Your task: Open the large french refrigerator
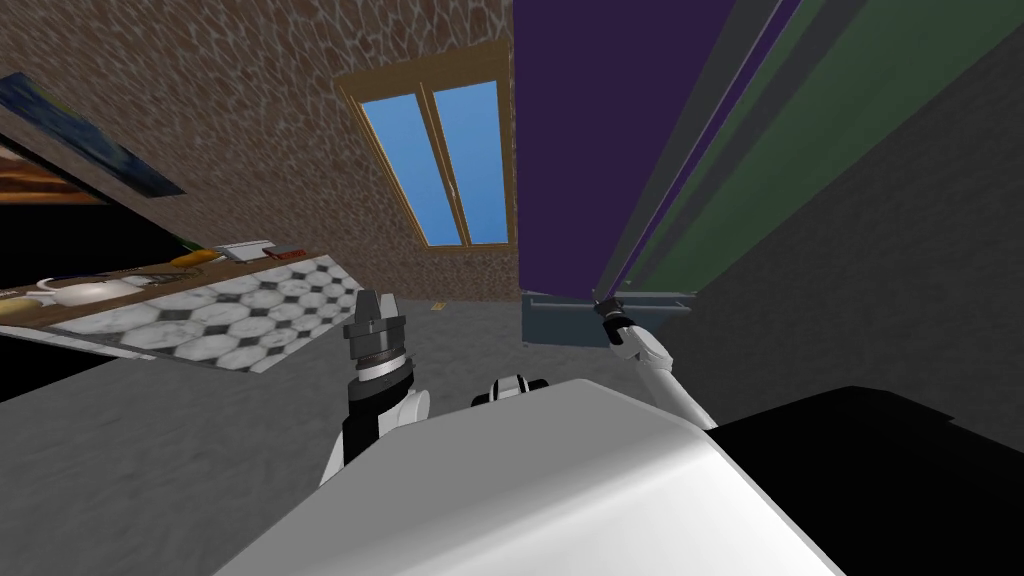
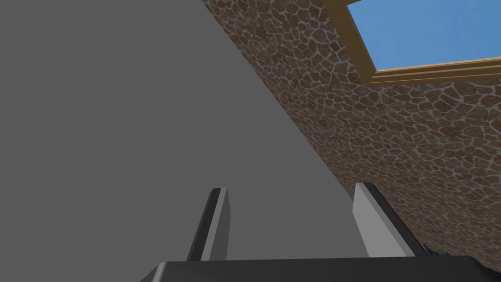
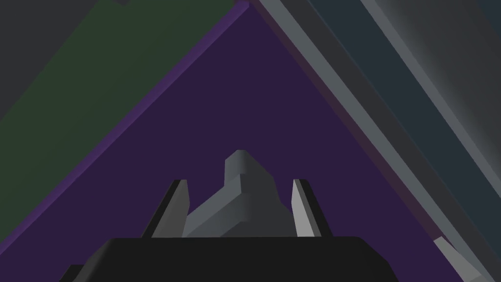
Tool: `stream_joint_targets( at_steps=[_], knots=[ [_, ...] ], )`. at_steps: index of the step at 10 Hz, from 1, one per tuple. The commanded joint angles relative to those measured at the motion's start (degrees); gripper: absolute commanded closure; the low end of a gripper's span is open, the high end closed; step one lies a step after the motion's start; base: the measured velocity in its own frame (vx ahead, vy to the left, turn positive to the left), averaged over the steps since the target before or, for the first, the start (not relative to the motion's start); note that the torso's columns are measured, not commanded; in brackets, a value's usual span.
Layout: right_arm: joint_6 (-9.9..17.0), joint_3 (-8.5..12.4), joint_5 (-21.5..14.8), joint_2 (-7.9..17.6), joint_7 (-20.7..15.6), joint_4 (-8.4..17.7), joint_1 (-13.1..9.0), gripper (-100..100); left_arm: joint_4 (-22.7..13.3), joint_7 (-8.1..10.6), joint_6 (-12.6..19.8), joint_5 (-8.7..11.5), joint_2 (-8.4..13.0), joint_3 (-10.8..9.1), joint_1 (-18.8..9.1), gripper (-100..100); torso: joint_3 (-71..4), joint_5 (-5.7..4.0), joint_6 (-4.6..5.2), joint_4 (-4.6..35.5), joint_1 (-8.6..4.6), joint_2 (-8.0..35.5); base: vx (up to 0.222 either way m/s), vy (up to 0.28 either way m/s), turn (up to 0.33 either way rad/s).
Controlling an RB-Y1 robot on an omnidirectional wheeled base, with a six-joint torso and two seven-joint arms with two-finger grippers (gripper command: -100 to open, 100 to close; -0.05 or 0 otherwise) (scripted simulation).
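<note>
The refrigerator (image 1: pixel 600 130), with a dark purple door, stands ahead on my right. A marble-patterned desk (image 1: pixel 250 320) lies to the left. The left claw (image 1: pixel 375 300) is raised between them, released. The right claw (image 3: pixel 239 182) is clenched on the grey handle (image 3: pixel 249 196), low at the door's edge.

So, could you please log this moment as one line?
right gripper: shut on handle | left gripper: open, empty | refrigerator door: purple

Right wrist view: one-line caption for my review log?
Right hand gripping the grey handle against the purple refrigerator door.
</note>
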State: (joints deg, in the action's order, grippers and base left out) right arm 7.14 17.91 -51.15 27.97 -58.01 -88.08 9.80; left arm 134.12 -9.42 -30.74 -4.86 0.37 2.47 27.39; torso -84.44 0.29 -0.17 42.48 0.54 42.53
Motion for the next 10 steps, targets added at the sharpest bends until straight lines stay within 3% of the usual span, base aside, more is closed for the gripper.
stream_joint_targets(
  at_steps=[1,4,5,6,10],
  knots=[
    [2.54,1.49,-0.28,-0.85,-0.35,-0.69,0.07,100,0.00,0.00,0.00,0.00,0.00,0.00,0.00,0,-0.03,0.04,0.01,0.03,-0.09,-0.04,-0.020,0.276,-0.099],
    [5.44,3.33,-0.45,-1.57,-0.64,-0.78,0.18,100,0.00,0.00,0.00,0.00,0.01,-0.01,0.01,0,-0.02,0.13,0.14,0.11,-0.22,0.01,-0.027,0.266,-0.102],
    [5.11,2.52,-0.24,-1.60,-0.61,-0.76,0.54,100,0.00,0.00,0.00,0.00,0.00,0.00,0.01,0,0.01,0.11,0.24,0.08,-0.14,0.04,-0.005,0.132,-0.046],
    [7.34,3.94,-0.94,-2.84,-0.85,-1.09,0.84,100,0.00,0.00,0.00,0.00,0.02,-0.02,0.00,0,-0.03,0.06,0.09,0.11,-0.57,-0.02,0.044,0.185,-0.078],
    [10.36,6.09,-1.96,-4.24,-1.18,-1.86,0.84,100,0.01,0.00,0.00,0.00,0.01,-0.01,0.01,0,-0.03,0.04,0.09,0.00,-0.15,-0.04,0.047,0.243,-0.104]
  ],
)
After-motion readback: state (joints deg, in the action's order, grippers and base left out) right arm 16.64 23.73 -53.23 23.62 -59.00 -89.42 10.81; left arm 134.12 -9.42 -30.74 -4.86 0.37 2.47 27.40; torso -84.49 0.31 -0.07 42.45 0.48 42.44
